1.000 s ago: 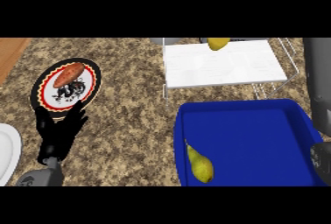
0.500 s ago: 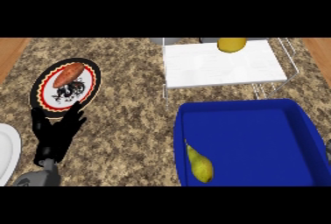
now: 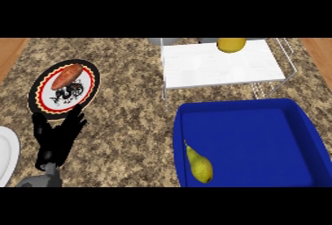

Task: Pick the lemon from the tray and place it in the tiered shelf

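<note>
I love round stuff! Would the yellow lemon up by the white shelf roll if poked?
Probably: the lemon looks nearly round, and the shelf top looks flat and smooth. It also seems stiff rather than squashy, judging by its plump shape.

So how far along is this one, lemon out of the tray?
Looks done: the lemon sits at the far edge of the tiered shelf, out of the blue tray, which holds only a pear. In hand: nothing; the left hand rests open by the patterned plate, the right hand out of view. Left: seemingly nothing.
</note>
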Robot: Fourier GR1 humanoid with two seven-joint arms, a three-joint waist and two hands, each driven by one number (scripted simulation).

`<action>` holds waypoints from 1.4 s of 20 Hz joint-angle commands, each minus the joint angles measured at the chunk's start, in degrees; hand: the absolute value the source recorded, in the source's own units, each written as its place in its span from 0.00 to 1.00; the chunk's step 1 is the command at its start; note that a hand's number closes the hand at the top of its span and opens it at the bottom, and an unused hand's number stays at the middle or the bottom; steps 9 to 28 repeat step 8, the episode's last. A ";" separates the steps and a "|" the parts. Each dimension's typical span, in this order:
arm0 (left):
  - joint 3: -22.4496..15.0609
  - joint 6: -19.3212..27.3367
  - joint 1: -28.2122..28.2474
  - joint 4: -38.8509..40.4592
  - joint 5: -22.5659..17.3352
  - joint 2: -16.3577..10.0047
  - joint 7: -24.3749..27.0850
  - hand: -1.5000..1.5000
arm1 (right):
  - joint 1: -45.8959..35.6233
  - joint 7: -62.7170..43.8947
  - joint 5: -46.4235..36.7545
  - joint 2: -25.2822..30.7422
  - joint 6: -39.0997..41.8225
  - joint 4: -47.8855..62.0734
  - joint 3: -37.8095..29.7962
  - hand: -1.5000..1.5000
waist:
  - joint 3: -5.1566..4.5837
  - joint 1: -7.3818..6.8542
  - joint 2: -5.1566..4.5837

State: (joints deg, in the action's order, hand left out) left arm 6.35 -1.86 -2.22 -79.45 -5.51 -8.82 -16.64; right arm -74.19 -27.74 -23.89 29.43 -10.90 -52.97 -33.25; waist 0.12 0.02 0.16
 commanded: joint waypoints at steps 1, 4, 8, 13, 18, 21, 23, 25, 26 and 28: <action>0.16 0.64 0.11 1.08 0.41 0.10 -1.09 0.50 | 3.31 -0.19 5.02 4.89 2.63 -1.32 -4.21 0.00 | -0.10 0.18 -0.10; -0.32 1.27 0.12 1.71 1.13 0.97 -0.17 0.50 | 5.62 0.28 9.06 10.30 9.00 0.08 -6.67 0.00 | -0.10 0.18 -0.15; -0.15 0.39 0.31 1.61 1.04 0.46 0.59 0.50 | 6.68 1.83 13.33 15.56 14.64 2.28 -8.02 0.00 | -0.12 -0.17 -0.24; -0.15 0.39 0.31 1.61 1.04 0.46 0.59 0.50 | 6.68 1.83 13.33 15.56 14.64 2.28 -8.02 0.00 | -0.12 -0.17 -0.24; -0.15 0.39 0.31 1.61 1.04 0.46 0.59 0.50 | 6.68 1.83 13.33 15.56 14.64 2.28 -8.02 0.00 | -0.12 -0.17 -0.24; -0.15 0.39 0.31 1.61 1.04 0.46 0.59 0.50 | 6.68 1.83 13.33 15.56 14.64 2.28 -8.02 0.00 | -0.12 -0.17 -0.24; -0.15 0.39 0.31 1.61 1.04 0.46 0.59 0.50 | 6.68 1.83 13.33 15.56 14.64 2.28 -8.02 0.00 | -0.12 -0.17 -0.24; -0.15 0.39 0.31 1.61 1.04 0.46 0.59 0.50 | 6.68 1.83 13.33 15.56 14.64 2.28 -8.02 0.00 | -0.12 -0.17 -0.24; -0.15 0.39 0.31 1.61 1.04 0.46 0.59 0.50 | 6.68 1.83 13.33 15.56 14.64 2.28 -8.02 0.00 | -0.12 -0.17 -0.24; -0.15 0.39 0.31 1.61 1.04 0.46 0.59 0.50 | 6.68 1.83 13.33 15.56 14.64 2.28 -8.02 0.00 | -0.12 -0.17 -0.24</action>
